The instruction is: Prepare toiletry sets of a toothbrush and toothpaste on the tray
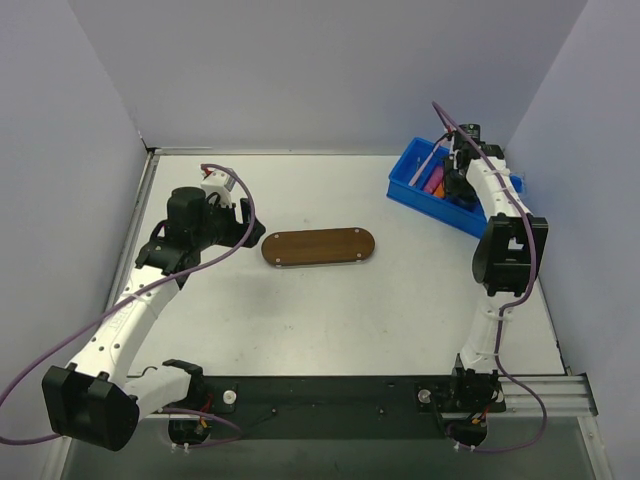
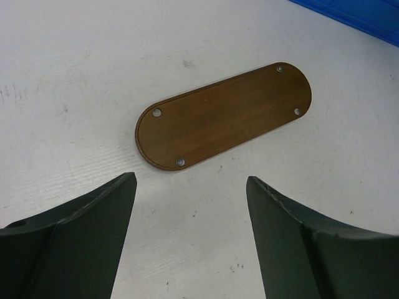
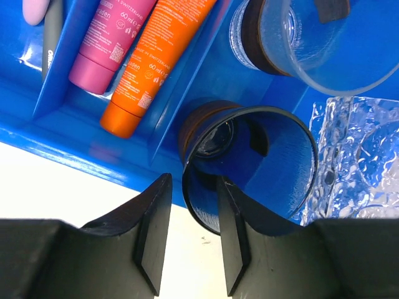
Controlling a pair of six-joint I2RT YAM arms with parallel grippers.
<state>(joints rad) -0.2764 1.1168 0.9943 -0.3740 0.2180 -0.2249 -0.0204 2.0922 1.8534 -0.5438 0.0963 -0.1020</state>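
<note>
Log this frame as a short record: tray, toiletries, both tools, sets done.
tray: dark wooden board, mid-table, nothing on it
toothpaste: orange tube and magenta tube, side by side in the blue bin
toothbrush: pale-pink stick, in the bin
left tool: open, hovering near the tray
right tool: over the bin, partly open astride a clear cup rim, not the tubes
sets done: none

Pale grey walls (image 1: pixel 300 60), white tabletop (image 1: pixel 350 310)
</note>
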